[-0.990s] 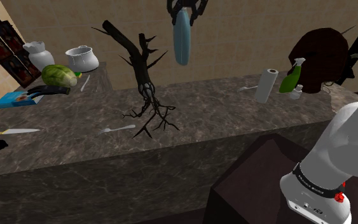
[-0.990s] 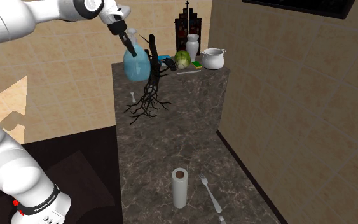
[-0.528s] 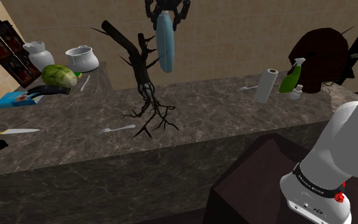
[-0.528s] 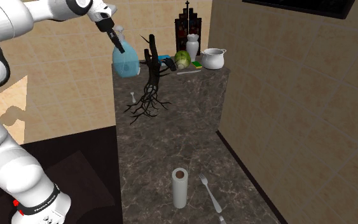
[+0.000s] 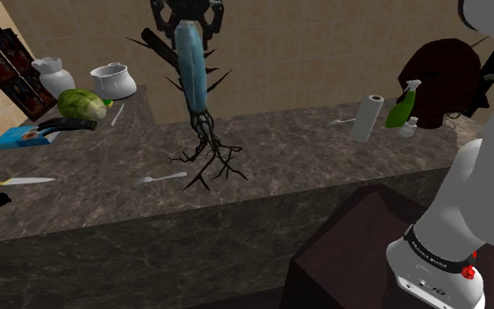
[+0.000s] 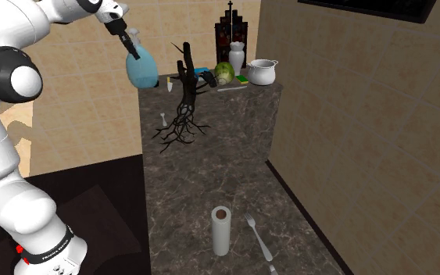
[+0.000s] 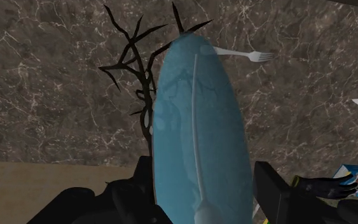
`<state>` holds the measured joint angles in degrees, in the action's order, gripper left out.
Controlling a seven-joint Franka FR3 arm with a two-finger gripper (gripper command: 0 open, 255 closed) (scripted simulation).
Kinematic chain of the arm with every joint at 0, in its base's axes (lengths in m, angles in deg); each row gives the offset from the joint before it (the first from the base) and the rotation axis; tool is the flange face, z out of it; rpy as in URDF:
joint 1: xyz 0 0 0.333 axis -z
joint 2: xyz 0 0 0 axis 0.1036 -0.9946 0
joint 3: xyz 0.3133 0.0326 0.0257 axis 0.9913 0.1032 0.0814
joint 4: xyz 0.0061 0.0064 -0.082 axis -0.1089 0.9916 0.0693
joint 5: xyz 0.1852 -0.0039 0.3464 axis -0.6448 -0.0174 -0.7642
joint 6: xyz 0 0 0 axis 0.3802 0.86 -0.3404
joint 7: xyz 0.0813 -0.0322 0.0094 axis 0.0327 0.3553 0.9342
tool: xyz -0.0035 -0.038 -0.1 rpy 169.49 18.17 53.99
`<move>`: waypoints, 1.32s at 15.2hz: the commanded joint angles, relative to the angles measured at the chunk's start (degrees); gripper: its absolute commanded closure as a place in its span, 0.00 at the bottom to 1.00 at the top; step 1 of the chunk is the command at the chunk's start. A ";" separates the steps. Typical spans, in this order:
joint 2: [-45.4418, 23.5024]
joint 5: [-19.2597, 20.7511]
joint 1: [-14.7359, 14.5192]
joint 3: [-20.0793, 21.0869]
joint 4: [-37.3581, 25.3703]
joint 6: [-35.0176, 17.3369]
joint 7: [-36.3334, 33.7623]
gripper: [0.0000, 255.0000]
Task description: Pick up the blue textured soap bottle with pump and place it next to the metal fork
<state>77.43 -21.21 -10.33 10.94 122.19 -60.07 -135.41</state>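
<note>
Shoulder view faces across the counter (image 5: 315, 151) from the stand (image 5: 346, 250); second exterior view looks along its length. Wrist view looks down close; all share the black branch (image 5: 206, 145).

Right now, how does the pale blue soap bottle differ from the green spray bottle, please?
The pale blue soap bottle hangs aloft, clasped by the black gripper; the green spray bottle stands on the dark veined counter. The blue one is near the black branch, the green one by the white paper roll. Both are bottles.
</note>
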 commanded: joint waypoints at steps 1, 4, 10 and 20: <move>-2.91 1.75 -2.03 1.07 -4.19 2.05 -2.48 1.00; -8.57 4.68 -5.76 2.24 -12.14 5.63 -5.68 1.00; -8.08 4.92 -5.99 2.38 -7.48 1.86 -7.63 1.00; -5.34 4.58 -4.70 2.15 4.06 -6.83 -9.72 1.00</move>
<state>71.98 -16.65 -15.11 13.13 125.47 -66.14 -144.97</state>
